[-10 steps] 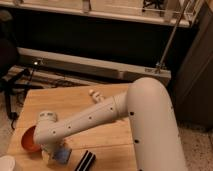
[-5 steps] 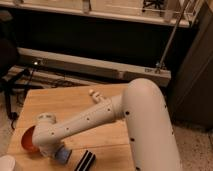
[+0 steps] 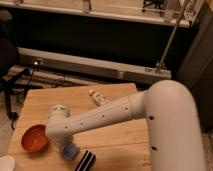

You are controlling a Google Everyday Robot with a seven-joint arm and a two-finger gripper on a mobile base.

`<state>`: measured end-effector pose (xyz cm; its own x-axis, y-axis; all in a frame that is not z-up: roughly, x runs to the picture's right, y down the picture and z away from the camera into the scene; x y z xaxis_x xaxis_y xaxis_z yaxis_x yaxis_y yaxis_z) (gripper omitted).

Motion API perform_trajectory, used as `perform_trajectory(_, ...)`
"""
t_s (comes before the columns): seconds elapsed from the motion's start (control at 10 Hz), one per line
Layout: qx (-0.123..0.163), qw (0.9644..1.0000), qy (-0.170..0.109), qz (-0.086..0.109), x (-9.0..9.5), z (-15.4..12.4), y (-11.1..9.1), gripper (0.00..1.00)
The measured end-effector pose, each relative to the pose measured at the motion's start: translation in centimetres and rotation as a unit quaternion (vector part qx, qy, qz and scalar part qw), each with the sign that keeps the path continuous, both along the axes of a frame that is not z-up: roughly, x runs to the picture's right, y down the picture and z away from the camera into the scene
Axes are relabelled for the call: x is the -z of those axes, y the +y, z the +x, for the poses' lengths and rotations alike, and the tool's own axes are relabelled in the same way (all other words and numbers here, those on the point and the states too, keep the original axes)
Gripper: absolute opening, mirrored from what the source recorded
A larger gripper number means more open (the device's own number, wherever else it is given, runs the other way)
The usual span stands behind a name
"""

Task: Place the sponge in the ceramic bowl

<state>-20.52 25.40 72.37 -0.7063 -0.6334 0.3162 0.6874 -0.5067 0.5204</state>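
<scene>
My gripper is low over the front of the table, right on the sponge, and my fingers have just snapped shut (a moment ago they were wide). I think I am pinching the sponge, but my wrist hides that. The sponge sits on the wood, just beside the ceramic bowl, not in it. My arm has moved a little to the right.

Orange-red bowl; white hand at light-blue sponge; black-white striped block.
</scene>
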Motion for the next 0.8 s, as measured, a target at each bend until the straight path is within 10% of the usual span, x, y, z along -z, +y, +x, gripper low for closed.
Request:
perform_trajectory(0.4, -0.045, 0.9925, -0.006, 0.113, 9.9, -1.2, -10.4, 0.00)
perform_trajectory(0.8, -0.008, 0.9858, -0.093, 0.140, 13.7, -11.0, -13.3, 0.00)
